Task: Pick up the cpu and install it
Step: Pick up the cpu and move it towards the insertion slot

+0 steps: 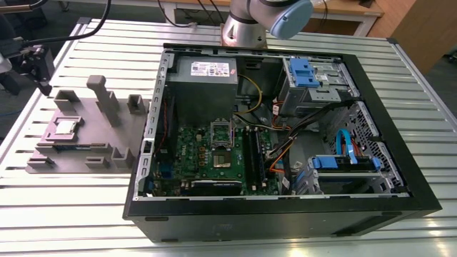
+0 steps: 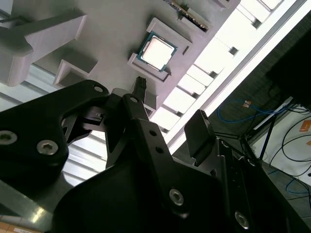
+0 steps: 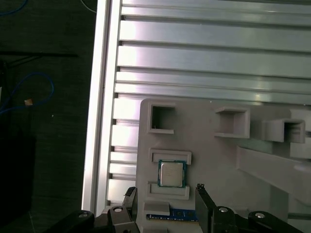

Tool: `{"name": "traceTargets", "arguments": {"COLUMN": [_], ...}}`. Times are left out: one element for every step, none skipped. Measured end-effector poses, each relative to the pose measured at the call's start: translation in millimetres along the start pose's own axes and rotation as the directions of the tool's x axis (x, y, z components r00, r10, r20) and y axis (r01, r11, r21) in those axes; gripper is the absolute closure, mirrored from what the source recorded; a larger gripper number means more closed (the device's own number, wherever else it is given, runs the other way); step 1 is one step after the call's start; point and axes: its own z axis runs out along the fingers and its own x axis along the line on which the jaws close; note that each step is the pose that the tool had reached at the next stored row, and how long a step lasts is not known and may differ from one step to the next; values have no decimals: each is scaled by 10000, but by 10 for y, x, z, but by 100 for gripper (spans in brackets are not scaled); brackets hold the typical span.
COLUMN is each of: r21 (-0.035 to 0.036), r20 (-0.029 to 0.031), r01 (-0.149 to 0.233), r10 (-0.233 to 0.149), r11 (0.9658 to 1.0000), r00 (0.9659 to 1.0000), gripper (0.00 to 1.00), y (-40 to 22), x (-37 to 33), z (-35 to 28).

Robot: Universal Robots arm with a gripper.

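Lying in tray (image 3: 214, 160), cpu (image 3: 171, 174) sits beyond spread fingers (image 3: 206, 206).

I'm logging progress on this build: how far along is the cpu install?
Nothing looks done yet: the cpu lies in its pocket on the grey tray, outside the computer case. In hand: the hand is open and empty, facing the cpu in both wrist views without touching it. Left: the pick-up and the seating in the socket inside the case.
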Motion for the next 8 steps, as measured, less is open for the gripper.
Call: {"name": "traceTargets", "arguments": {"r21": [-3, -6, -9, -11, -11, -11, -12, -13], "r20": [-1, 0, 1, 0, -2, -3, -3, -3], "r01": [0, 0, 0, 0, 0, 0, 0, 0], "r10": [0, 0, 0, 0, 0, 0, 0, 0], "r11": [10000, 10000, 10000, 10000, 10000, 10000, 10000, 10000], "r00": [10000, 10000, 10000, 10000, 10000, 10000, 10000, 10000], "gripper": [41, 41, 41, 41, 41, 41, 41, 41], "y": [-3, -5, -8, -11, -13, -15, -17, -19], "x": [-1, -1, -2, -2, -2, -2, -3, -3], "z": [3, 6, 9, 12, 14, 17, 20, 24]}}
